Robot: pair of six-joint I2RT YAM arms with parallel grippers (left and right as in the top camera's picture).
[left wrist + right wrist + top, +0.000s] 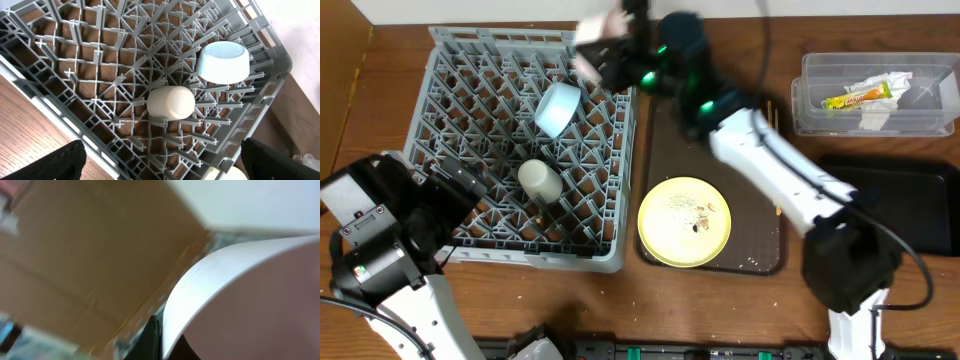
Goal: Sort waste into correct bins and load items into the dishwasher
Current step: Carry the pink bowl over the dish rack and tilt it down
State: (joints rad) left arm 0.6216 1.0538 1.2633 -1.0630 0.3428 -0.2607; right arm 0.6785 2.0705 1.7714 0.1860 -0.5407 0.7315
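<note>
My right gripper is pinched tight on the rim of the pale pinkish-white bowl, over the dish rack's far right corner. Blurred, so tilt unclear. I should lower slowly, seat the bowl on edge between pegs clear of the light-blue bowl, and release once it rests. Left gripper spread wide.

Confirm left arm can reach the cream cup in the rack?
Probably yes: the cream cup lies uncovered in the rack, left fingers spread toward it; the right arm holds the bowl over the far corner.
</note>
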